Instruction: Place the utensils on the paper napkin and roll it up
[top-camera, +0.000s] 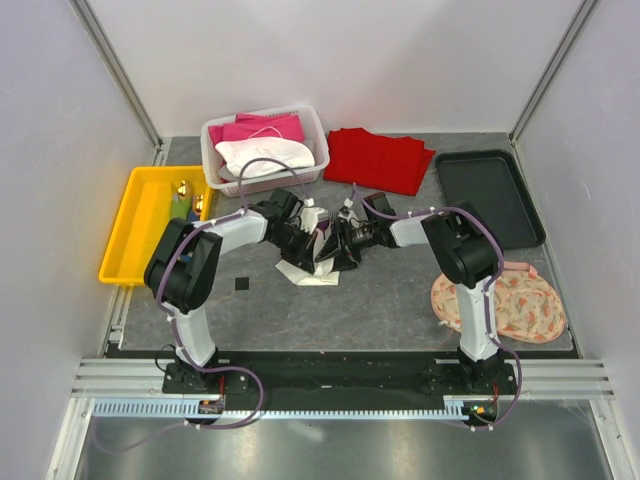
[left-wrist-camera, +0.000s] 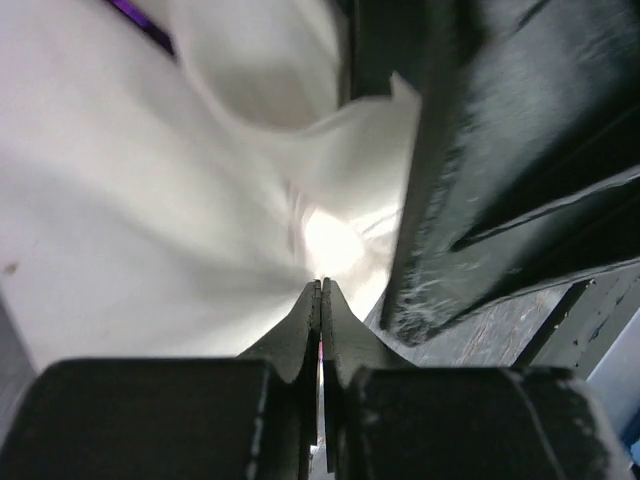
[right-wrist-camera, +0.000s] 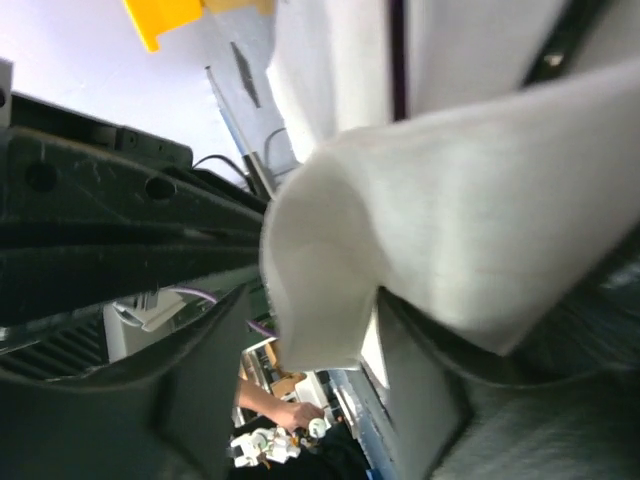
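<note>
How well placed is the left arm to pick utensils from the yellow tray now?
Probably not yet. The left arm has its jaws shut on the paper napkin, so they must let go first. Otherwise the way looks free: the yellow tray with the utensils lies on that arm's side, nothing between.

Crumpled white napkin (top-camera: 312, 272) with purple utensil (left-wrist-camera: 140, 18)

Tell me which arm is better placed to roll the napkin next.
Left, likely: the left jaws are shut on the paper napkin, while the right jaws stand apart around a loose fold.
</note>
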